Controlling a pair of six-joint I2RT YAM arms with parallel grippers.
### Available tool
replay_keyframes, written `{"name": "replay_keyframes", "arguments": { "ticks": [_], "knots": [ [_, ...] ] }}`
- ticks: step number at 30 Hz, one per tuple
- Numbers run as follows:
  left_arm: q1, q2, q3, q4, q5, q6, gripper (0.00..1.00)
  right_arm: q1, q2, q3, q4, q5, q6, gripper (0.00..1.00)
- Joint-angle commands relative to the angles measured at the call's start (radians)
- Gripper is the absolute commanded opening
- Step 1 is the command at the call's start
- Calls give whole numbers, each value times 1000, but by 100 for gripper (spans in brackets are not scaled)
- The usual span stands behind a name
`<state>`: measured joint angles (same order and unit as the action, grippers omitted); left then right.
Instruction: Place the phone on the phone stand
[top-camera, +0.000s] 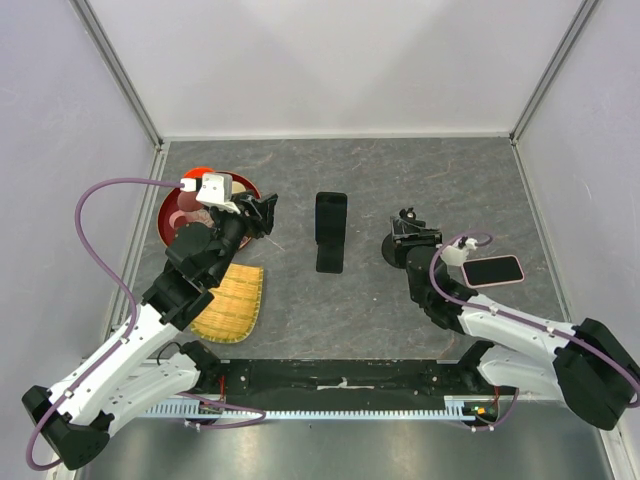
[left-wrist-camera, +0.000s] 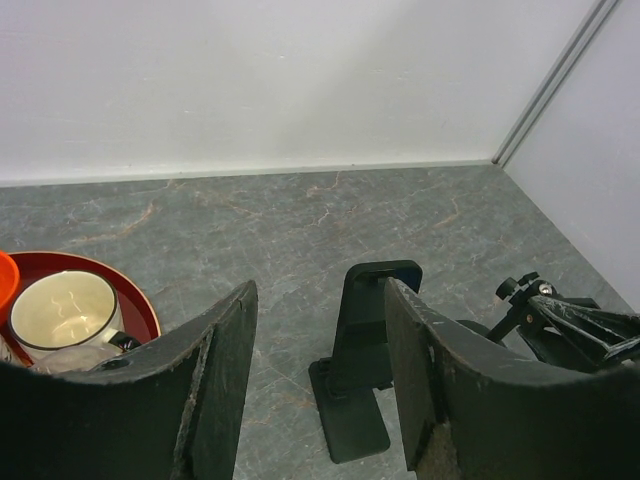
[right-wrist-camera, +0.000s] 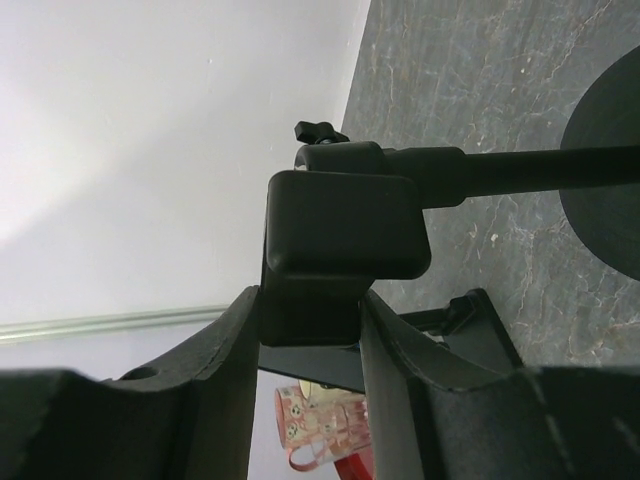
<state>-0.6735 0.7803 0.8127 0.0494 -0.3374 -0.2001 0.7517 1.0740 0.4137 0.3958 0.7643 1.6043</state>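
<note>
Phones: we count one. The phone (top-camera: 492, 270), pink-edged with a dark screen, lies flat on the table at the right, beside the right arm and well apart from the phone stand.
Stands: we count two. The phone stand (top-camera: 331, 232) is a black upright plate on a foot at mid-table, with nothing on it. A round-base holder (top-camera: 393, 253) sits just to its right.
Left gripper (top-camera: 265, 215): we see the fingers clearly apart with nothing between them. It hangs to the left of the phone stand, facing it.
Right gripper (right-wrist-camera: 310, 310): we see the fingers closed against the black head block of the round-base holder.
Trays: one red tray (top-camera: 168, 215) at the left, carrying a cream cup (left-wrist-camera: 65, 310).
Mats: one woven bamboo mat (top-camera: 232, 303), near the tray.
Surface: grey marbled table (top-camera: 420, 180).
Room: plain white walls (top-camera: 330, 60) on three sides, with metal posts (top-camera: 125, 65) at the far corners.
</note>
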Motion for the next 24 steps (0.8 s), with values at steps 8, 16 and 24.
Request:
{"name": "replay_keyframes", "arguments": {
  "ticks": [8,16,24],
  "knots": [
    [3,-7,39,20,5,-36,60,21,44,39,135,124,91,6],
    [3,-7,40,18,9,-39,59,21,14,91,-23,61,19,87],
    [3,-15,39,18,1,-41,59,23,-155,74,-235,-104,-351,98]
  ]
}}
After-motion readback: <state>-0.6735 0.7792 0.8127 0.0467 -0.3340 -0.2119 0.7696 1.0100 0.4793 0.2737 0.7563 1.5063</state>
